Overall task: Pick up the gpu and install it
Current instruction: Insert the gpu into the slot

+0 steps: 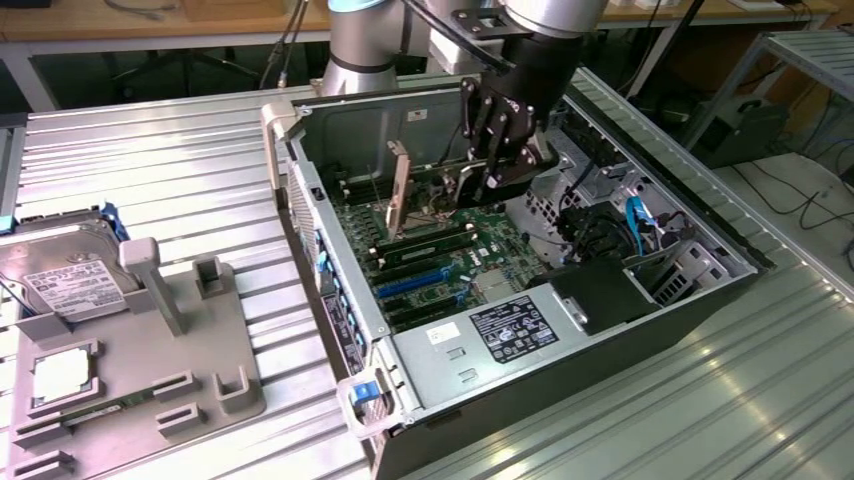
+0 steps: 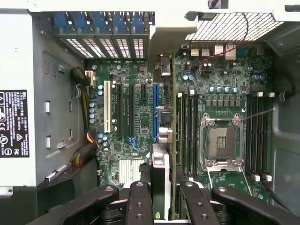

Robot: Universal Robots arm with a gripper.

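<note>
gpu held edge-on over the slots

the gpu (image 2: 160, 168) hangs edge-on inside the open case (image 1: 347, 125), just above the motherboard (image 2: 225, 89). the gripper (image 2: 164, 186) is clamped across its flat faces. it looks stiff, light and fragile, so bare board edges seem safest.

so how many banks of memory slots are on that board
2. One bank runs between the held graphics card and the processor socket; the other bank is on the socket's far side, near the case wall. More could be hidden under the card.
</note>
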